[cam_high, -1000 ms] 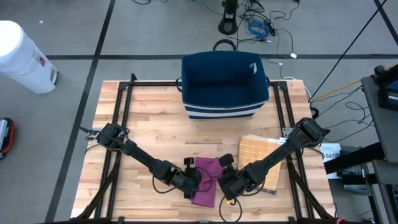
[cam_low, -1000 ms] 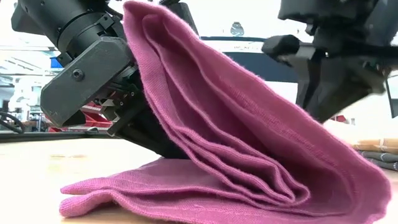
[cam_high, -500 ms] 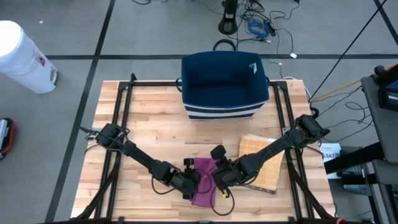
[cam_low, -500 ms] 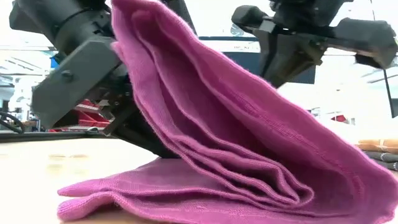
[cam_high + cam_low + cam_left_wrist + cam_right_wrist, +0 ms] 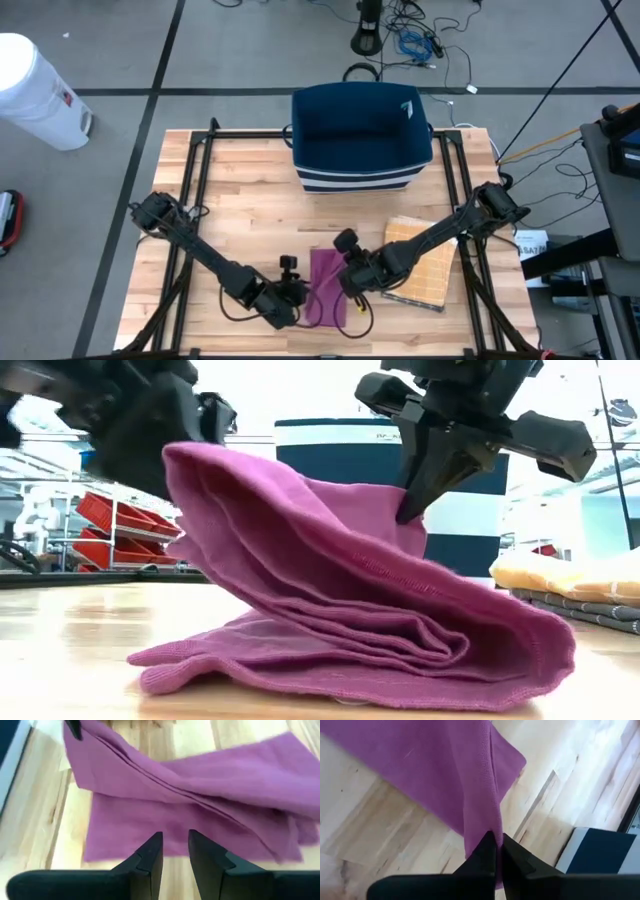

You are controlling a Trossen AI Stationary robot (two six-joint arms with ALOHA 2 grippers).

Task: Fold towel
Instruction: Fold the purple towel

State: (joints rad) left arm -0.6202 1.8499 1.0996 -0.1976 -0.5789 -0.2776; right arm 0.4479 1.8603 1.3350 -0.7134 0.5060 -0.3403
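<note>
From above I can't see either arm's fingertips; the gripper bodies cover them. The towel (image 5: 326, 287) lies on the table (image 5: 240, 200) near the front edge, between the two grippers, and only a narrow purple strip of it shows there. The low view cuts off the tops of both arms.

My right gripper (image 5: 496, 849) is clenched on an edge of the towel, pinching the cloth between its fingers and holding that edge up off the wood; the low view shows it lifted in a peak under the right gripper (image 5: 405, 510). The rest of the towel (image 5: 350, 630) sags in layered folds onto the table.

My left gripper (image 5: 175, 845) sits just beside the towel (image 5: 200, 795), jaws a little apart with nothing between them, released.

A stack of folded cloths (image 5: 420, 262), tan on top, lies just right of the towel under the right arm. A navy bin (image 5: 360, 135) stands at the back of the table. On the floor to the far left is a white container (image 5: 35, 90).
</note>
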